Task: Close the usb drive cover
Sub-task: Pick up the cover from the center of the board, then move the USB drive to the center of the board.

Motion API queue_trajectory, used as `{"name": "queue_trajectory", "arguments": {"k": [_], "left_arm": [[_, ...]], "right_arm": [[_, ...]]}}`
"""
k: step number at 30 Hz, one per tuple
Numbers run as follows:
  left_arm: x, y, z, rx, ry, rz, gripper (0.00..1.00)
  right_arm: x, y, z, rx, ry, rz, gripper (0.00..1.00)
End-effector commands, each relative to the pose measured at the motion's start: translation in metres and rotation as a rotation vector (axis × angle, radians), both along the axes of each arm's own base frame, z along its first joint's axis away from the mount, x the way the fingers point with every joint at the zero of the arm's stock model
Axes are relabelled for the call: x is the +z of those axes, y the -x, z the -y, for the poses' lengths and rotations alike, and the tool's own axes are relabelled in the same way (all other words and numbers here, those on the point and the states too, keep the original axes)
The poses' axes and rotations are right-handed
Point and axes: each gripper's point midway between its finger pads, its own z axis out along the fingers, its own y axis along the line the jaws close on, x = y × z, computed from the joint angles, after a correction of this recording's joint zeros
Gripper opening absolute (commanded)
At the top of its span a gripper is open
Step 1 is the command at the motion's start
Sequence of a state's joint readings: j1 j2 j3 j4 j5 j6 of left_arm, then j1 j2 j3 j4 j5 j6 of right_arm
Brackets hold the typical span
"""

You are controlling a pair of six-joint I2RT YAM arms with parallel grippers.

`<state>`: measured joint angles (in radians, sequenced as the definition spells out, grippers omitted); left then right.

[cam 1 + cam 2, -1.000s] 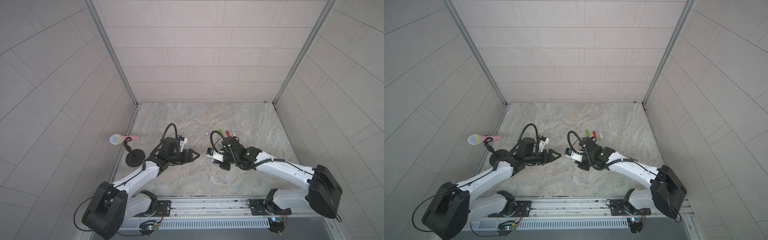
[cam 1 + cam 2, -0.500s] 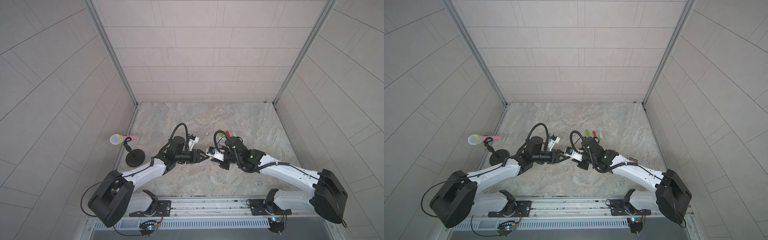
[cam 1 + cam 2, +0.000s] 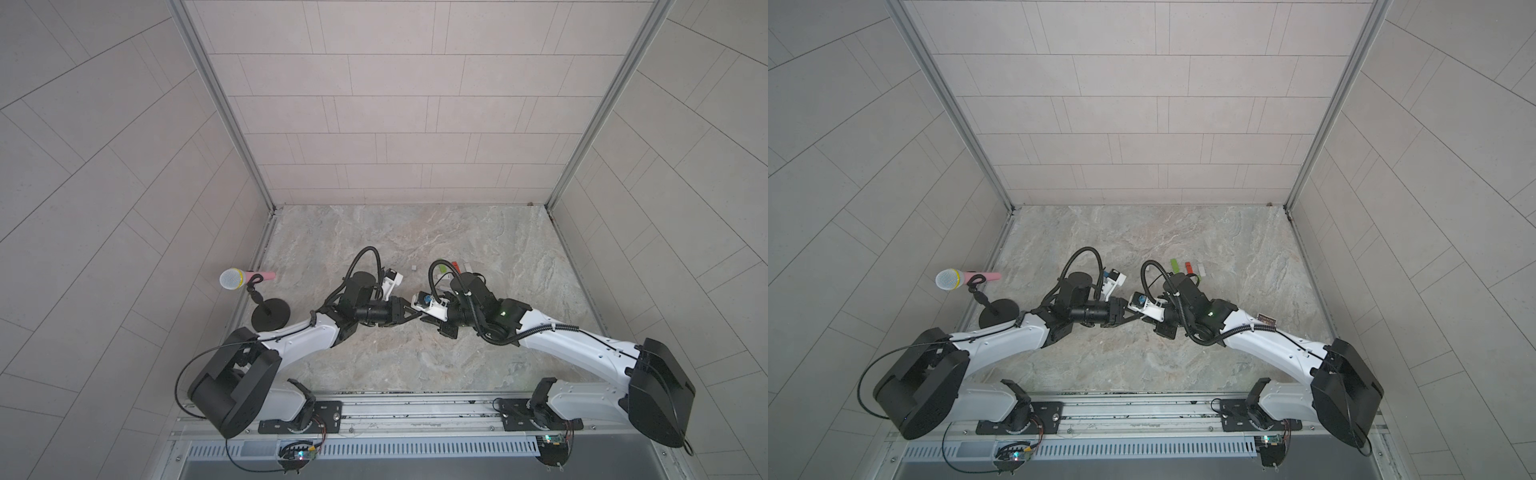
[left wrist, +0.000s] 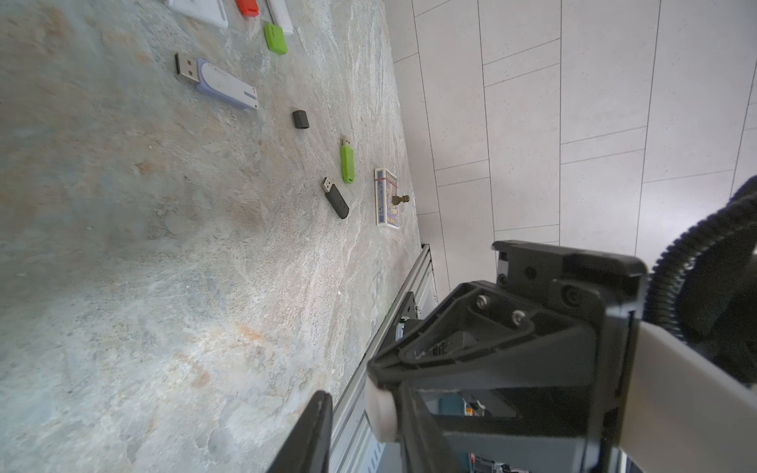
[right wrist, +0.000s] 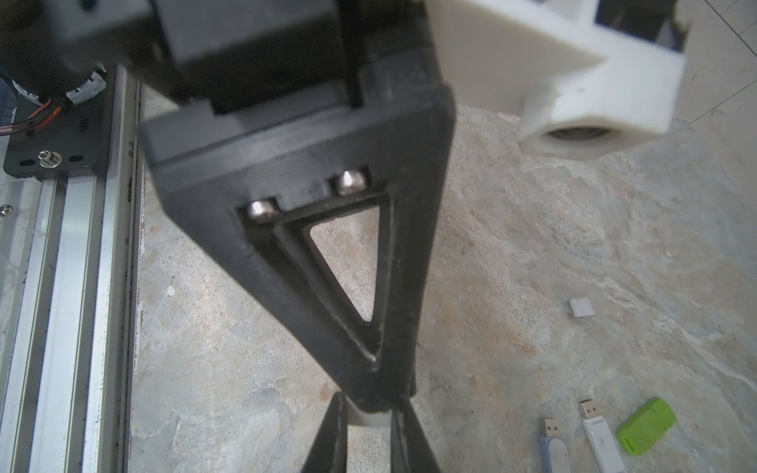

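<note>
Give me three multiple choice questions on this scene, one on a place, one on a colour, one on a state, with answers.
1. The microphone stand is nearest: A) the left arm B) the right arm C) the back wall.
2. The microphone's handle is: A) blue B) pink C) black.
3. The right tool is: A) wide open B) holding the microphone C) closed on a small white piece.
Answers: A, it stands beside that arm; B, its end shows pink; C, it pinches that piece.
</note>
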<state>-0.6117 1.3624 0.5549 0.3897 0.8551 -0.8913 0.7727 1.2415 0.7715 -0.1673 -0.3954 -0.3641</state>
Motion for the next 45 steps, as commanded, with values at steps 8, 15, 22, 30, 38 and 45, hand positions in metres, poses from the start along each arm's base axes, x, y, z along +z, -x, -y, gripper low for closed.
{"name": "queue_trajectory", "arguments": {"k": [8,15,22,30,38,45], "left_arm": [[0.013,0.001,0.014,-0.058,0.047,0.003,0.28],[0.005,0.002,0.015,-0.065,0.034,-0.023,0.24],[-0.001,0.003,0.014,-0.068,0.01,-0.033,0.16],[0.003,-0.001,0.007,-0.042,-0.032,0.016,0.09],[0.007,-0.025,-0.037,0.143,-0.109,0.077,0.06],[0.009,-0.034,-0.059,0.211,-0.096,0.072,0.05]], "right_arm": [[0.017,-0.012,-0.01,-0.026,-0.073,0.059,0.16],[0.022,-0.018,-0.012,-0.051,-0.1,0.077,0.16],[0.024,-0.02,-0.011,-0.069,-0.11,0.08,0.16],[0.017,-0.02,0.003,-0.112,-0.066,0.087,0.22],[-0.014,-0.064,0.076,-0.439,-0.029,-0.138,0.4],[-0.059,-0.097,0.103,-0.506,0.294,-0.265,0.4]]}}
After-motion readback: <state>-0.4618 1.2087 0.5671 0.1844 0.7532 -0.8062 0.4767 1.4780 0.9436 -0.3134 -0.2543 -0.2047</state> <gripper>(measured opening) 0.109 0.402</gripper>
